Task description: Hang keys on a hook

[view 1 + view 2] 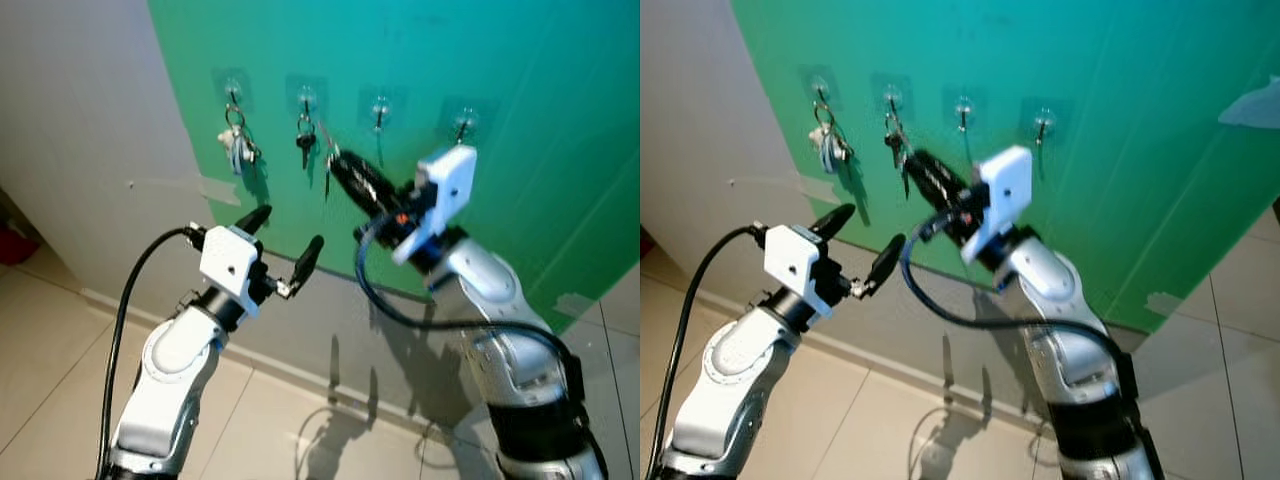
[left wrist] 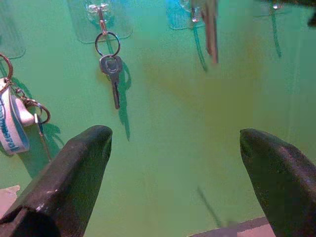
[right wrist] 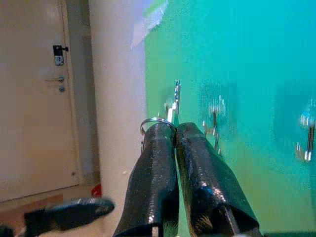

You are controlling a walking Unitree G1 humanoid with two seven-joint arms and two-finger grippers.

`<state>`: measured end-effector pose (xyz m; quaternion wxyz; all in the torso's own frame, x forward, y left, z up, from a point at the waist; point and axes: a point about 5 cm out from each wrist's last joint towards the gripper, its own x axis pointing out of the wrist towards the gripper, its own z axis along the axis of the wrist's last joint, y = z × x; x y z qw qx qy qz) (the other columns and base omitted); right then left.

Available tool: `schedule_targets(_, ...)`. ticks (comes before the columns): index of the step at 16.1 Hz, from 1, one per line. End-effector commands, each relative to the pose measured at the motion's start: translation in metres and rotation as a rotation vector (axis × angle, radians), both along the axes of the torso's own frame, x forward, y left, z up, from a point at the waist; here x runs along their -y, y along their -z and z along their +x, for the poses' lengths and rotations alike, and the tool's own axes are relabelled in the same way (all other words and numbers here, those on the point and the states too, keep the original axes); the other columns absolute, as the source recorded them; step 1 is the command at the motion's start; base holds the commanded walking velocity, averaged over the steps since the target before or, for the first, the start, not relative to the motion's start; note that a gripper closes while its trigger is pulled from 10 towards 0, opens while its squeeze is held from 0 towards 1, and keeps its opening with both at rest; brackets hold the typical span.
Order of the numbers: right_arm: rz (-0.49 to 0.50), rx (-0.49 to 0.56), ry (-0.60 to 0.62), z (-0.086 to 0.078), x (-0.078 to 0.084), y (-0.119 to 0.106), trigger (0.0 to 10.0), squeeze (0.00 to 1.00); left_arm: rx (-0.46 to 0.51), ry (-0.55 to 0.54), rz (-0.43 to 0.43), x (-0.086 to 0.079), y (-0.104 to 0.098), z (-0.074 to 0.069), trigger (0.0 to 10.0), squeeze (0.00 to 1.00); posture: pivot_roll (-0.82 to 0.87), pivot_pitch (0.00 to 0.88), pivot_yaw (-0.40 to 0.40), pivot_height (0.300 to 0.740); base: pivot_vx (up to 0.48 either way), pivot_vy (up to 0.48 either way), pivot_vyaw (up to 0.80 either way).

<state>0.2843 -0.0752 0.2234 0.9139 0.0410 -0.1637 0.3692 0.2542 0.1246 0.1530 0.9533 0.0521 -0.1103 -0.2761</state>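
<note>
Step in hand: I judge I am carrying the key up to the wall, short of any hook; hanging is not yet done.

Right gripper (image 1: 338,165): my two black fingers are pressed together, clamped on the key ring (image 3: 157,121), in the upper middle of the left eye view, reaching toward the green board (image 1: 540,120).

Key: the key (image 1: 325,160) dangles from the ring at my fingertips, a thin blade hanging down just beside the second hook's key; it is blurred in the left wrist view.

Hooks: four clear adhesive hooks run along the top of the frame. The first hook (image 1: 232,95) at upper left carries a bunch with a white tag (image 1: 238,148); the second hook (image 1: 305,98) carries a single dark key (image 1: 305,140); the third hook (image 1: 380,108) and fourth hook (image 1: 461,124) look bare.

Key relative to target: my fingertips sit between the second and third hooks, slightly below their line.

Next move: I judge it calls for lifting the ring above the third hook's tip, moving right, then lowering it on before letting go.

Left gripper (image 1: 282,252): fingers wide apart, holding nothing, lower centre-left, pointing at the board.
</note>
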Motion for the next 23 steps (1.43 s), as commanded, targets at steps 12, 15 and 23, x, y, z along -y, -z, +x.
schedule_targets(12, -0.465, 0.212, 0.037, -0.01, 0.03, 0.017, 10.0, 0.0, 0.049, 0.09, 0.138, -0.009, -0.005, -0.005, 10.0, 0.0, -0.06, 0.0, 0.036, 0.74, 0.0, 0.0, 0.0)
schedule_targets(15, -0.427, 0.246, 0.114, -0.004, 0.035, 0.007, 10.0, 0.0, 0.053, 0.077, 0.14, -0.011, -0.006, -0.005, 10.0, 0.0, -0.05, 0.0, 0.03, 0.74, 0.0, 0.0, 0.0)
schedule_targets(23, -0.447, 0.423, 0.256, 0.007, 0.022, -0.01, 10.0, 0.0, 0.05, 0.073, 0.124, -0.005, -0.004, -0.008, 10.0, 0.0, -0.04, 0.0, 0.016, 0.74, 0.0, 0.0, 0.0)
